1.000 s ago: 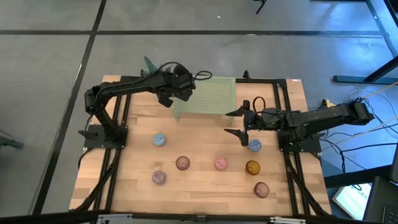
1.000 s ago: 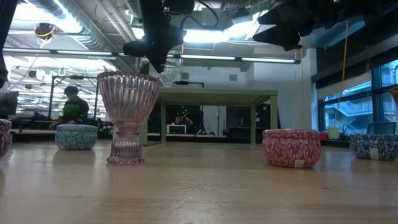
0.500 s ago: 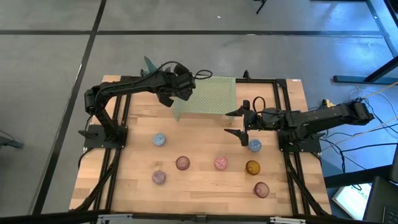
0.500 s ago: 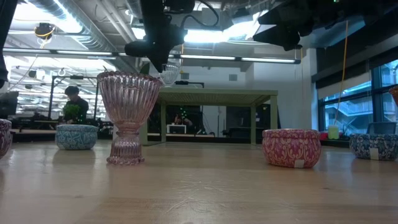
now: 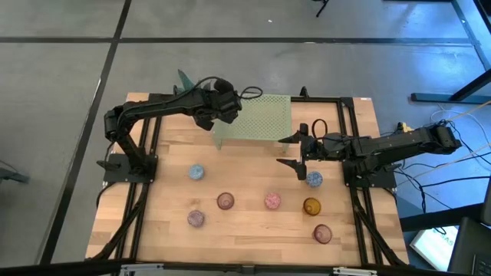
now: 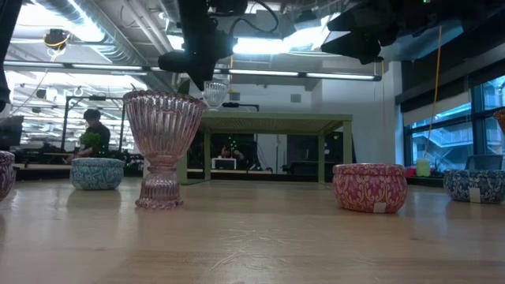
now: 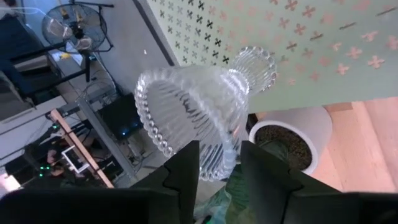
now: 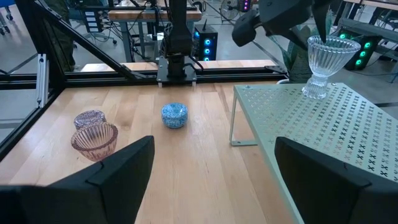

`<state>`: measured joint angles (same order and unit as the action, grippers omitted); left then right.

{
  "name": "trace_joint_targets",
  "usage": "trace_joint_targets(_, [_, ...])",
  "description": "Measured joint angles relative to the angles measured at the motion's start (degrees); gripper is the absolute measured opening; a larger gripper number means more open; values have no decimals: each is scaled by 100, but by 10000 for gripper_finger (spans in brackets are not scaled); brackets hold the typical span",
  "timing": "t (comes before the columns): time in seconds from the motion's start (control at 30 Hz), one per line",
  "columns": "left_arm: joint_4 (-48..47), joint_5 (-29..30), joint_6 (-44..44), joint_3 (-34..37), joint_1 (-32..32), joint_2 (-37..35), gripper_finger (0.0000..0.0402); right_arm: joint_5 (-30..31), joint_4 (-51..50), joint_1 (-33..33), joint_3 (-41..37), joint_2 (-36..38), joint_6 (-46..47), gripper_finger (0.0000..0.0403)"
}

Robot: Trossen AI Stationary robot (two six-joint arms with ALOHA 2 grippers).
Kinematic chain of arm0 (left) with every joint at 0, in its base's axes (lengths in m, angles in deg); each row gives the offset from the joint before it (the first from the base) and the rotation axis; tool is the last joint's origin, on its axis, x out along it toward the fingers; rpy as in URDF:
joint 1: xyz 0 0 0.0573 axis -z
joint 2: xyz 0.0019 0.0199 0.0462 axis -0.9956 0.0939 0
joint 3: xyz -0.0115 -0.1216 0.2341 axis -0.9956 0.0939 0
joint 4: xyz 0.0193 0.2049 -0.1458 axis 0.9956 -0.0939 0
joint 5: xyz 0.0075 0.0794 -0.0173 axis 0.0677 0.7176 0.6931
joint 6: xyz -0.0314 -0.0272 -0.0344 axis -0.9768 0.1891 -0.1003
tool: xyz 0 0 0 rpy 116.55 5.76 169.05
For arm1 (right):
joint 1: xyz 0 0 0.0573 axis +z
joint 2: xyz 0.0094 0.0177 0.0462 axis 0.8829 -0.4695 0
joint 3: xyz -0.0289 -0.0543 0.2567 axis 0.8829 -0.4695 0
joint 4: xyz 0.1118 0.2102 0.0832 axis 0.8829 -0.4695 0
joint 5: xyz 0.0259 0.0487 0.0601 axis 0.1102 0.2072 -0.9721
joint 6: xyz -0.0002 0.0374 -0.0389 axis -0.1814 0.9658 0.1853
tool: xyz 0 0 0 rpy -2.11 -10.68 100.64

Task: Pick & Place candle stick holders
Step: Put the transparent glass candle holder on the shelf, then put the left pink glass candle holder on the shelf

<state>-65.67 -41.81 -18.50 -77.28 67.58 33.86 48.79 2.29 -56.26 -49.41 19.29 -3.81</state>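
My left gripper (image 5: 217, 111) is over the left end of the pale green perforated stand (image 5: 257, 116), part open at the rim of a clear glass goblet-shaped holder (image 7: 199, 106). The holder stands upright in the right wrist view (image 8: 325, 62). Its foot (image 8: 314, 91) is at the stand's top; whether it touches, I cannot tell. My right gripper (image 5: 286, 151) is open and empty, right of the table's middle. Other holders stand on the wood: blue (image 5: 197, 172), ribbed pink (image 5: 225, 201), mauve (image 5: 196, 218), pink (image 5: 272, 201), blue (image 5: 314, 179), amber (image 5: 311, 206) and brownish (image 5: 322, 233). My left gripper has let go of the clear holder's wall at its beaded rim (image 7: 214, 171). One finger (image 7: 185, 168) is in front of the cup's mouth and the other (image 7: 261, 171) is outside the wall. The fingers come from above. The holder is upright below them (image 6: 215, 93).
A white plant pot (image 7: 286, 140) stands just beyond the stand's left end. The stand's legs (image 8: 234, 118) rise from the far middle of the table. Black frame rails (image 5: 349, 138) run along both sides. A person (image 6: 91, 130) sits in the room behind.
In my left gripper the clear holder has tipped from tilted to upright over the stand's left end, and the gripper has let go of it. My right gripper has kept still.
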Motion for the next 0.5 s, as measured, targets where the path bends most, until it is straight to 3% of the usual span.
trace_joint_targets(0.37, [-2, 774, -101, 0, 432, -2, 114, -2, 0, 2, 0, -2, 0, 337])
trace_joint_targets(0.5, [-2, 663, -577, 0, 630, -140, 114, -2, -68, 2, 0, 1, 2, 337])
